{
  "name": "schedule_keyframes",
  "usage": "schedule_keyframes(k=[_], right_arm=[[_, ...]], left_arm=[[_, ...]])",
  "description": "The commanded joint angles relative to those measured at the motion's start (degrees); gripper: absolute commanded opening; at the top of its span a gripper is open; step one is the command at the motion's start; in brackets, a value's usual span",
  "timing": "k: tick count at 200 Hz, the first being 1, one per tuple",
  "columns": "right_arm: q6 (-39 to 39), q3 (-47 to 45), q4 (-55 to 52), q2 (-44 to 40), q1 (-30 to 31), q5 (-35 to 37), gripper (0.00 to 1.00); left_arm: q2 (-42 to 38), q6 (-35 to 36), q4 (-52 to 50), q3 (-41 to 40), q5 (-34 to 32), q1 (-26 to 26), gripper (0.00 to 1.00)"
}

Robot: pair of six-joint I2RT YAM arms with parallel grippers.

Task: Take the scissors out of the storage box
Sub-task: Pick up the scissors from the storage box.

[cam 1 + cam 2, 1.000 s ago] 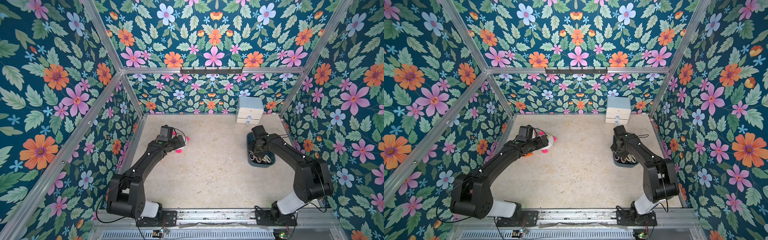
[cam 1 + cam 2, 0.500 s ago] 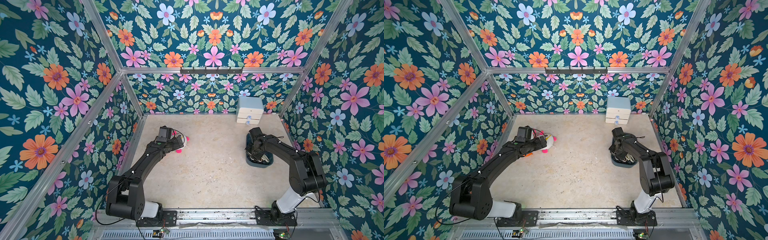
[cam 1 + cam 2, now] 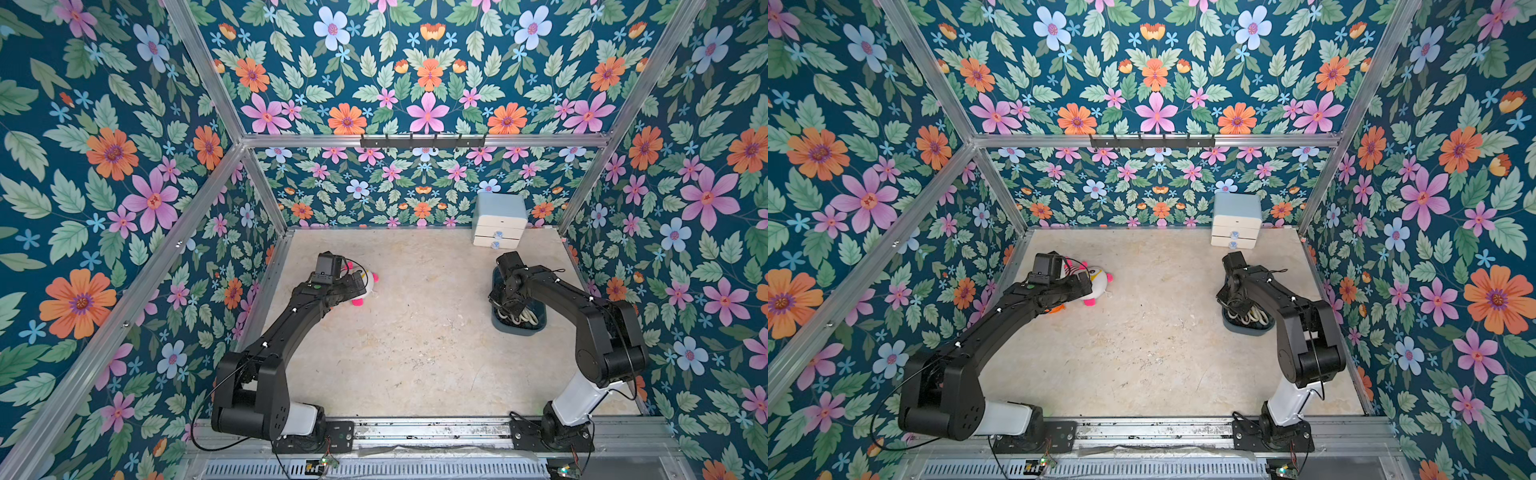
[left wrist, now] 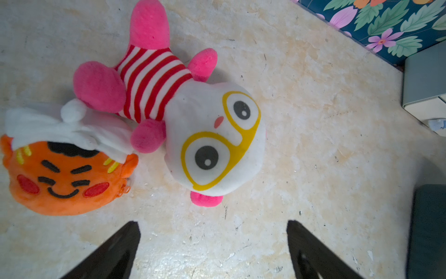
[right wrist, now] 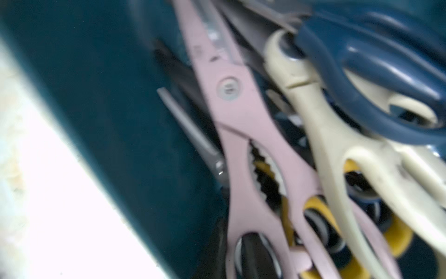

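Reading my right gripper (image 3: pixel 505 307) as clenched inside the storage box (image 3: pixel 518 330), I cannot tell whether it holds any of the scissors (image 5: pixel 231 108) heaped there. They look stiff, slick and tangled; I'd pinch one near its pivot. My left gripper (image 4: pixel 212 224) gapes, well apart from the box.

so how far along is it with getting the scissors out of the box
Done: nothing yet; the table holds no pair. In hand: the right tool is shut, down inside the storage box among the scissors; whether it grips a pair is hidden. To do: every visible pair, all in the box. The left tool hangs open, empty.
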Motion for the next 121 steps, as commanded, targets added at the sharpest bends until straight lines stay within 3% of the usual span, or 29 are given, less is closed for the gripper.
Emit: schedule_keyframes(k=[1, 34, 56, 121], right_arm=[[-2.2, 1.5, -2.7, -1.2, -0.1, 2.9, 0.08], [-3.4, 2.3, -4.6, -2.1, -0.1, 3.7, 0.00], [-4.0, 2.6, -5.2, -2.8, -0.1, 2.9, 0.00], [-7.1, 0.9, 0.6, -7.9, -0.1, -8.6, 0.00]], left_arm=[[0.0, 0.9, 0.2, 0.4, -0.5, 0.2, 0.99], [0.8, 0.7, 0.3, 0.9, 0.1, 0.4, 0.99], [1.0, 0.7, 0.4, 1.2, 0.2, 0.5, 0.99], [1.0, 0.4, 0.1, 1.3, 1.0, 1.3, 0.99]])
